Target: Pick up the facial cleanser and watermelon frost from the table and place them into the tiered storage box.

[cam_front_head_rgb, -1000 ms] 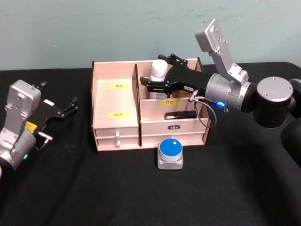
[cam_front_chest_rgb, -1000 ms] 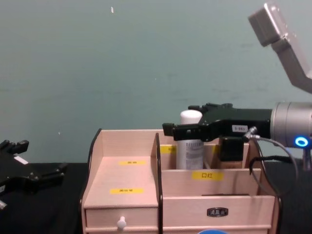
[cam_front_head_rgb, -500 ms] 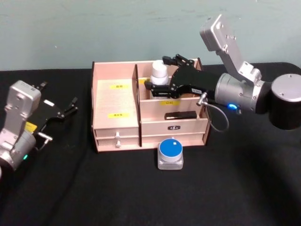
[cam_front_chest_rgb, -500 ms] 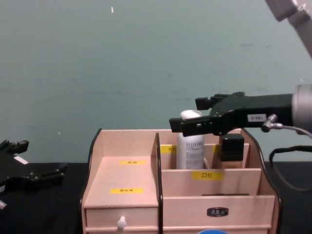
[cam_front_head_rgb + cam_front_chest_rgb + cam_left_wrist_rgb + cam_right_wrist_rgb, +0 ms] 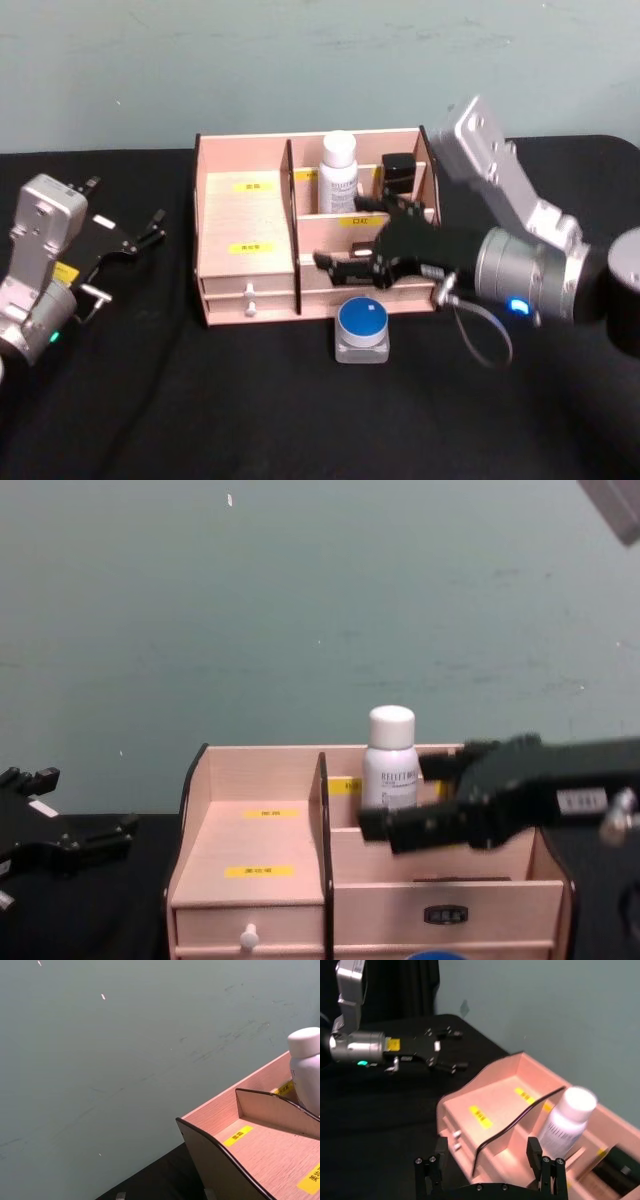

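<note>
Next, facial cleanser [image 5: 338, 172] boxed, lower your spread right hand [image 5: 330, 267] onto the watermelon frost [image 5: 362, 318] before the tiered storage box [image 5: 245, 215].

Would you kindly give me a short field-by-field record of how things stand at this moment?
White bottle: upright in a rear compartment of the tiered storage box
Blue-topped container: on the black table, before the box
Right gripper: open, empty, at the box's front, near the container
Left gripper: parked at far left, open
</note>
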Tool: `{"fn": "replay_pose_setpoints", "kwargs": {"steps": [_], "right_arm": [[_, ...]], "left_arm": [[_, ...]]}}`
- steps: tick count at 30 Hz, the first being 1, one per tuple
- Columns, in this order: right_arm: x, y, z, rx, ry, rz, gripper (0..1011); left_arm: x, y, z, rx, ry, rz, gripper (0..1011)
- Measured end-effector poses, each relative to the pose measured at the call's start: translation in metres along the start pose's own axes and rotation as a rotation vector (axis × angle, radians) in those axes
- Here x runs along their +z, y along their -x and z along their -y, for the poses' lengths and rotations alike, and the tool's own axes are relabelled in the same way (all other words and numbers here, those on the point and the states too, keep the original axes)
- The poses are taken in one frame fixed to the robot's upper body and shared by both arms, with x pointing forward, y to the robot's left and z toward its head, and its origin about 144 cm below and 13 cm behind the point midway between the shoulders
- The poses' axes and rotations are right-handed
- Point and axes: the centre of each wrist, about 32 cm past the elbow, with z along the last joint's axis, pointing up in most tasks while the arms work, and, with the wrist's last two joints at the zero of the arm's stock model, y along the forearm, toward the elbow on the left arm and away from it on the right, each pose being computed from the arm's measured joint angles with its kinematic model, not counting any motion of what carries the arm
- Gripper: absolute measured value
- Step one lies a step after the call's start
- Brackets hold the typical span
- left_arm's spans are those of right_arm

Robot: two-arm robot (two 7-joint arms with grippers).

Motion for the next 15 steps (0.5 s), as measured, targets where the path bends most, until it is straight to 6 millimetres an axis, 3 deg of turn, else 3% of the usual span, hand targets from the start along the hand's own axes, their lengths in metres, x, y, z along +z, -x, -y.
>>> {"fn": "replay_pose_setpoints", "kwargs": {"steps": [9, 15], "right_arm": [[-0.03, 0.041, 0.011, -0.04, 0.107, -0.105, 1002], [-0.041, 0.052, 0.017, -0.085, 0.154, -0.136, 1002]], "left_arm": [[0.0, 0.0, 0.0, 0.0, 0.0, 0.0, 1009], [0.0, 0.0, 0.0, 0.0, 0.0, 0.0, 1010]]}}
